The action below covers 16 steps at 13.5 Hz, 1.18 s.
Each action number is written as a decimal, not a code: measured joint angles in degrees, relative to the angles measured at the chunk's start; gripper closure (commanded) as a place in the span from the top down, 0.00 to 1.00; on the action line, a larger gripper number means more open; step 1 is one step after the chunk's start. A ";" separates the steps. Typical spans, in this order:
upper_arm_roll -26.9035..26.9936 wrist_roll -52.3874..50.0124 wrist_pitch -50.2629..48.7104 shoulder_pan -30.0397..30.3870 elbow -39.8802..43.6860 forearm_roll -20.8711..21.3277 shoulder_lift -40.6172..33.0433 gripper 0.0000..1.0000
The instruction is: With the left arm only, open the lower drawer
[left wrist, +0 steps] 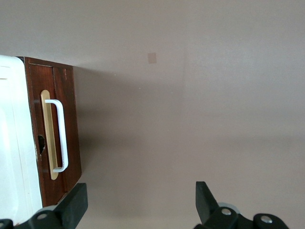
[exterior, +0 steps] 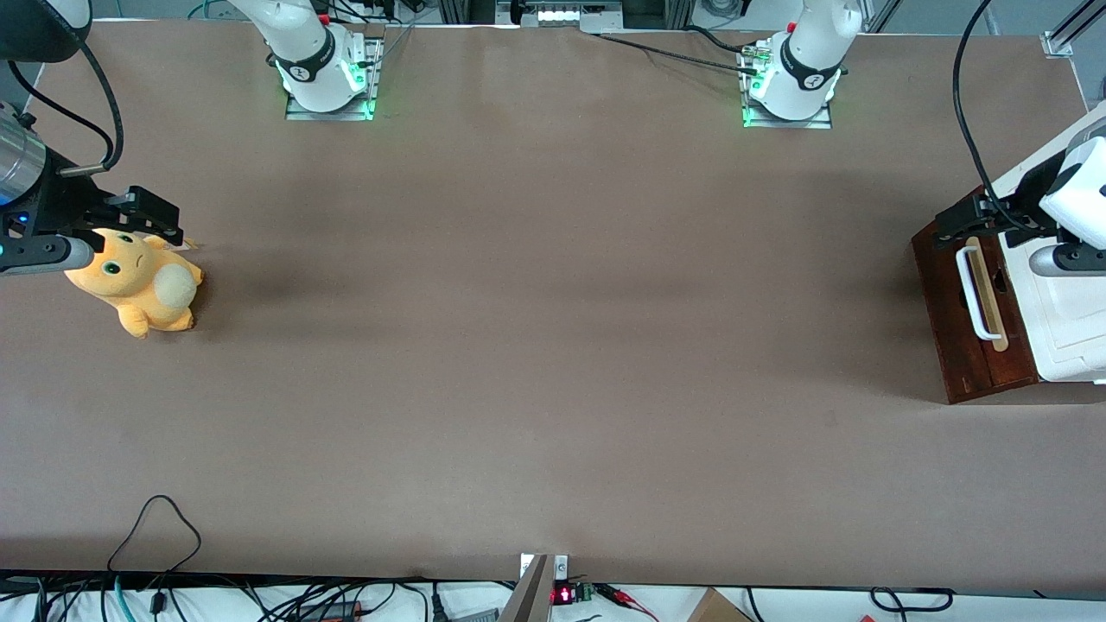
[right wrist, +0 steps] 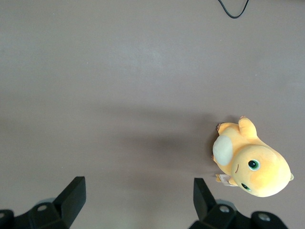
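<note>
Table (exterior: 553, 345), brown, fills nearly all of the front view. Cabinet at the right edge of that frame, white top (exterior: 1067, 320), w/ the lower drawer (exterior: 955, 302) showing as a dark red-brown face toward frame centre. Drawer looks shut, face flush w/ the cabinet body; task not started, I'd say. White loop handle (exterior: 975, 294) runs along the face over a pale wood strip (exterior: 989, 294).

Left arm (exterior: 1076, 190) comes in at the right edge, above the cabinet top. Its gripper (exterior: 981, 216) hangs over the upper end of the drawer face, just above the handle, not touching it as far as I can tell. Wrist view shows the fingers (left wrist: 74, 202) spread wide apart, nothing between them; handle (left wrist: 59, 136) lies near one finger, not centred in the gap.

Step in hand, approx: line up and get onto the handle. To do it well: shift so the handle bar sits mid-gap, drop til the fingers straddle the bar near its middle, close, then pull straight out from the cabinet, square to the face, so the drawer doesn't bind or drag the whole cabinet.

Other stuff: orange plush toy (exterior: 138, 281) at the left edge, toward the parked arm's end, well apart. Bare table in front of the drawer, so nothing blocks the pull path.
</note>
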 measured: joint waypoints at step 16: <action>-1.67 6.78 -2.09 -0.17 -0.04 9.35 1.83 1.00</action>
